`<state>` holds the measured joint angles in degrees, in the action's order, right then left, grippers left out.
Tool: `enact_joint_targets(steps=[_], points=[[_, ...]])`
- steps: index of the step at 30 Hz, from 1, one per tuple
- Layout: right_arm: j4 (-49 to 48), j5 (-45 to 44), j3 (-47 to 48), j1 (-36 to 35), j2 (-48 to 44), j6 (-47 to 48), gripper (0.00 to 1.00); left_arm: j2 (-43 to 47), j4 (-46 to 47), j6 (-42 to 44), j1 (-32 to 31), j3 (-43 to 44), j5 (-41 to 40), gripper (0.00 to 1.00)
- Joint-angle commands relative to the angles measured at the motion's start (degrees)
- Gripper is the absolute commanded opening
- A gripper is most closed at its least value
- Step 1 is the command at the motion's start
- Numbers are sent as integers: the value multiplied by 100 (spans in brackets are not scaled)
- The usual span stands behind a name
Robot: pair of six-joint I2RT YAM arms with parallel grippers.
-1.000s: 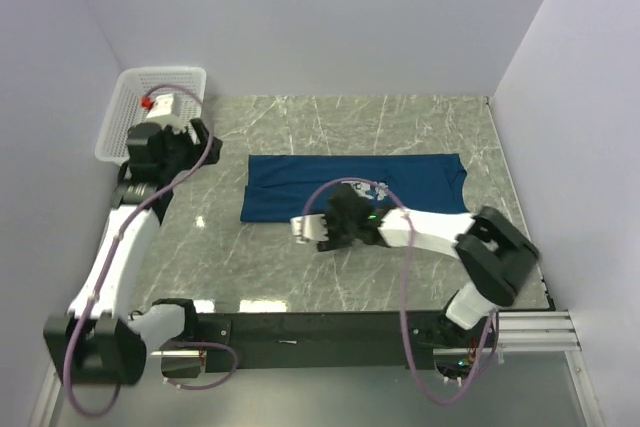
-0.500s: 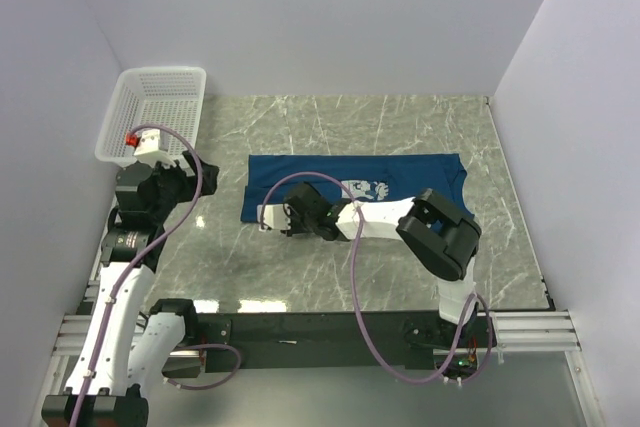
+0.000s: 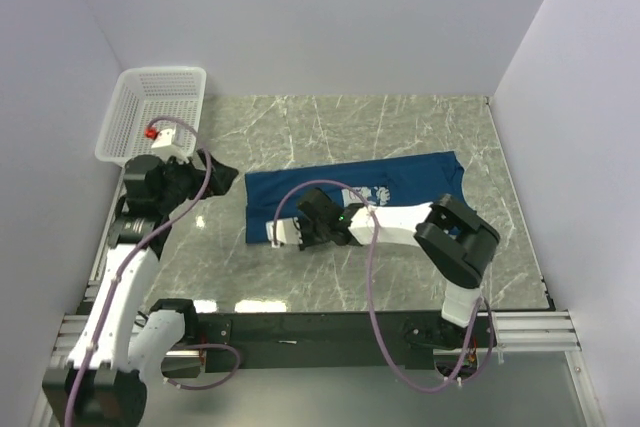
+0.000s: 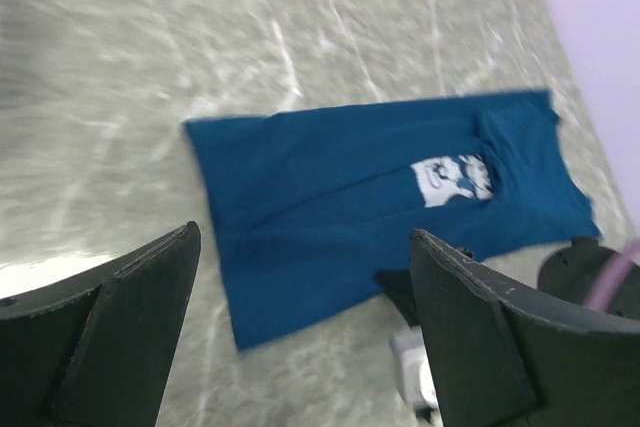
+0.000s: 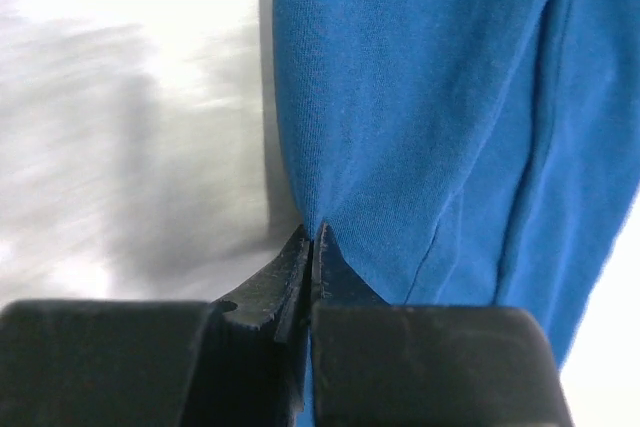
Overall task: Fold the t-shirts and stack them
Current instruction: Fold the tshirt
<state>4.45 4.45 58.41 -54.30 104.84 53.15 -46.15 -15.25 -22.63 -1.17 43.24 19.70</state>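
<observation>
The dark blue t-shirt (image 3: 330, 197) lies flat across the middle of the marble table, its pale print (image 3: 372, 190) facing up. My right gripper (image 3: 281, 235) is at the shirt's near edge, in from the left corner. In the right wrist view its jaws (image 5: 313, 232) are pressed together on a fold of the blue cloth (image 5: 430, 97). My left gripper (image 3: 216, 171) hovers open just left of the shirt with nothing between its fingers. The left wrist view looks down on the shirt (image 4: 380, 187) between the wide-spread fingers (image 4: 135, 317).
A white mesh basket (image 3: 155, 112) stands at the table's back left corner, behind the left arm. Walls close the table on the left, back and right. The right arm's white link (image 3: 400, 219) lies across the shirt's near edge.
The right gripper slid left along the shirt's near edge and shut on it, tugging the left corner nearer. The left gripper swung from the basket toward the shirt's left edge.
</observation>
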Motion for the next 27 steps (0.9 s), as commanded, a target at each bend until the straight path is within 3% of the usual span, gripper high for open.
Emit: enact_joint_targets(steps=[1, 3, 7, 9, 11, 12, 15, 17, 19, 21, 22, 27], points=[[891, 1048, -391, -264, -533, 214, 0, -779, 496, -180, -6, 324, 1104, 90], [1014, 1321, -681, -422, -779, 258, 0, -1465, 715, -267, -58, 588, 1508, 89], [1111, 1427, -1130, -888, -1096, 196, 0, -2730, 585, -31, -908, 1343, 1354, 89], [1128, 1427, -1288, -1003, -1306, 83, 15, -3544, 331, 214, -1279, 1949, 1177, 89], [1155, 1305, -1271, -899, -1500, -40, 55, -4362, 233, 312, -1614, 2501, 1053, 87], [1372, 1304, -1245, -793, -1823, -15, 59, -4628, 206, 382, -1667, 2661, 1070, 87], [2239, 1672, -1096, 82, -2692, 325, 68, -5639, 75, 583, -1851, 3347, 1307, 84], [2769, 1963, -1008, 576, -3099, 556, 69, -6305, -83, 663, -2123, 3881, 1430, 83], [3438, 2304, -998, 1525, -3609, 811, 68, -6721, -276, 813, -2447, 4269, 1422, 83], [3502, 2621, -1156, 2263, -4143, 611, 68, -7266, -330, 909, -2642, 4788, 1378, 83], [3406, 2753, -1244, 2962, -4338, 470, 68, -7442, -382, 910, -2782, 4973, 1317, 83], [3229, 3386, -1631, 4444, -5200, -137, 67, -8453, -760, 1023, -3038, 6063, 1185, 82]])
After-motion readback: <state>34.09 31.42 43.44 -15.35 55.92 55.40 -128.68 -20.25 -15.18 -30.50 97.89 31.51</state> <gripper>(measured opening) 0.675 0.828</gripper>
